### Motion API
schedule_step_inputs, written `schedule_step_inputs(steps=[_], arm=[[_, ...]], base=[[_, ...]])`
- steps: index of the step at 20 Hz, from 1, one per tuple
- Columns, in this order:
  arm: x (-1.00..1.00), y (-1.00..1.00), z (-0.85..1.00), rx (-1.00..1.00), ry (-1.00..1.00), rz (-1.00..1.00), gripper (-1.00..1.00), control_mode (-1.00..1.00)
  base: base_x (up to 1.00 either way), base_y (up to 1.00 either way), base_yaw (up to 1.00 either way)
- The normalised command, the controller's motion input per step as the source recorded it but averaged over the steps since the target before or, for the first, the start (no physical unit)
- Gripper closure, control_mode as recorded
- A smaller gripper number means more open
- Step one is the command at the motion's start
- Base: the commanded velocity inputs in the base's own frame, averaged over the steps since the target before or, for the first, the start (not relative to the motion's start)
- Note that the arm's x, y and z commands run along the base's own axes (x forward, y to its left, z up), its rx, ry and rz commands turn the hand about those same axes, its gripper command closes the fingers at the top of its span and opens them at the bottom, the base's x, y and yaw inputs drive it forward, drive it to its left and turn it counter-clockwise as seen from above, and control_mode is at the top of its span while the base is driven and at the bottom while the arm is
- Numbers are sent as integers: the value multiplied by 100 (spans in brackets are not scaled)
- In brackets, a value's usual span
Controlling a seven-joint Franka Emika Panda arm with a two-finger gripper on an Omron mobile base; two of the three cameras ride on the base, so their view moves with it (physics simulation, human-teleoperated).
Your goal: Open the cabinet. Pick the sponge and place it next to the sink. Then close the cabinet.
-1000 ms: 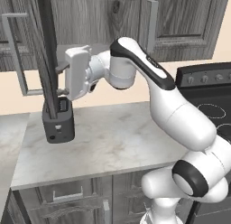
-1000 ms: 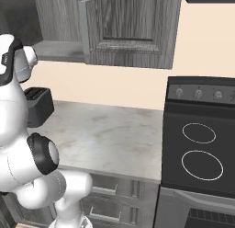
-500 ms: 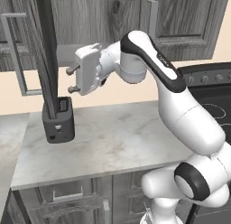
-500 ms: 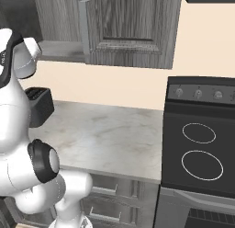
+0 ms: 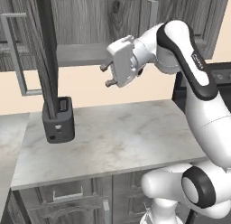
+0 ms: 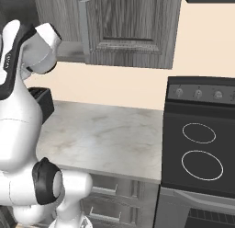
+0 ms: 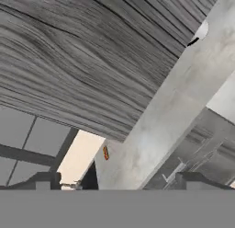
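The cabinet (image 5: 90,20) hangs above the counter. Its left door (image 5: 46,56) is swung out toward me, edge-on, with its silver bar handle (image 5: 15,53) to the left. The right door (image 6: 133,29) is shut, its handle (image 6: 84,25) at the middle. A bare grey shelf (image 5: 81,53) shows in the opening. The sponge is hidden. My gripper (image 5: 107,75) hangs in front of the opening, right of the open door, open with nothing between its fingers. In the hand view a wood-grain panel (image 7: 92,52) looms close above the fingertips (image 7: 43,181).
A black toaster (image 5: 58,121) stands on the marble counter (image 5: 122,137) right under the open door's edge. A black stove (image 6: 202,144) adjoins the counter on the right. Under-counter cabinets (image 5: 67,203) run below. A small orange object (image 7: 105,152) lies far off.
My arm has swung the gripper to the right, away from the open door's edge and the toaster, to the front of the cabinet opening. The door and toaster have not moved.
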Motion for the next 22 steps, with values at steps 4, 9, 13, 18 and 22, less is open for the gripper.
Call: schedule_step_inputs(steps=[4,9,13,18,22], arm=[[0,-91,10,-18,-11,-18,-100,-100],[-10,-70,3,-15,-19,-22,-100,-100],[-5,-73,7,-19,-18,-24,-100,-100],[0,-61,3,-25,-18,-26,-100,-100],[0,-50,23,-18,-23,-30,-100,-100]], base=[[0,0,0],[0,0,0],[0,0,0],[0,0,0],[0,0,0]])
